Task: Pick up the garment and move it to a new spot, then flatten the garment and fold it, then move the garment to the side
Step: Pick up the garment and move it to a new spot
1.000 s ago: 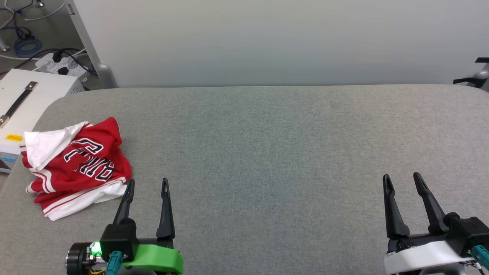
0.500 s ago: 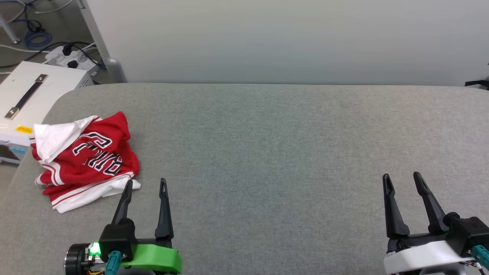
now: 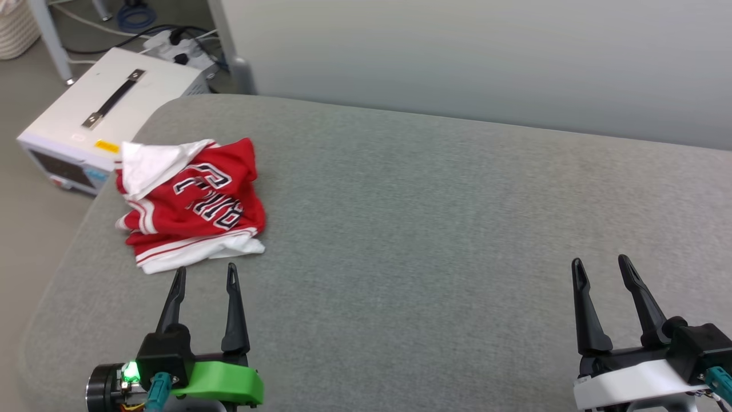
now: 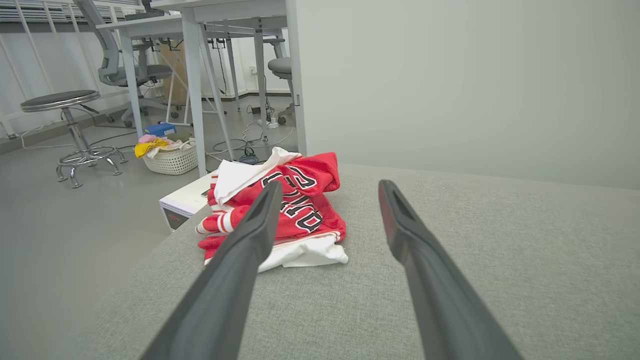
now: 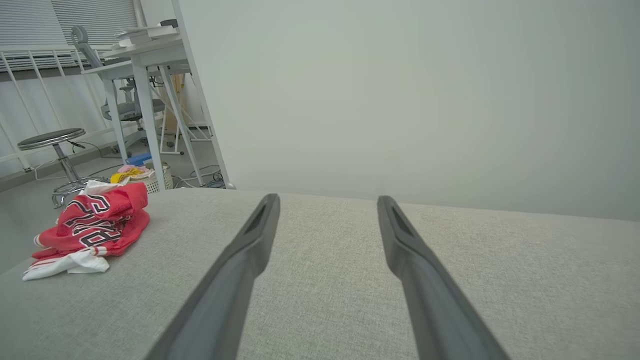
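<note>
Crumpled red garment (image 3: 191, 203) on grey table (image 3: 434, 229), white basket (image 4: 172, 161) holding clothes (image 4: 149, 146), left pincer (image 3: 206, 267) and right pincer (image 3: 600, 260) both spread, empty

My left claw (image 4: 328, 184) is reaching out over the grey table (image 4: 500, 240), its two dark fingers (image 4: 240, 260) spread wide. The crumpled red-and-white garment (image 4: 305, 215) is lying just ahead, near the table's corner. Beyond it, a white box (image 4: 187, 197), a basket (image 4: 172, 159) and a stool (image 4: 62, 100) are standing on the floor (image 4: 75, 225).
</note>
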